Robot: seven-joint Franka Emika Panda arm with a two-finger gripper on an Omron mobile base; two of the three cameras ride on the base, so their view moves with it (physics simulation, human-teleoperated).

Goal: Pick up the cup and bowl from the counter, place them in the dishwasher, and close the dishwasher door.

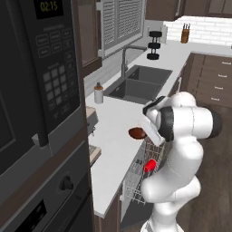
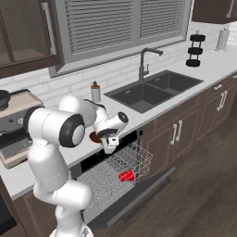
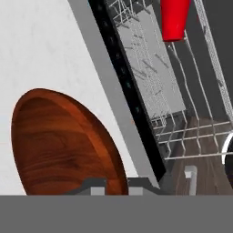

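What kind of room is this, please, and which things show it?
A home kitchen, rendered rather than real. It has a white counter with an inset double sink and tap, an open dishwasher with its wire rack pulled out, and a built-in oven under a microwave.

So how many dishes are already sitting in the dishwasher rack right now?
1. The cup lies in the white wire rack of the open dishwasher. The bowl is not in it: it is held in the gripper by the counter edge. Other dishes may be hidden behind the arm.
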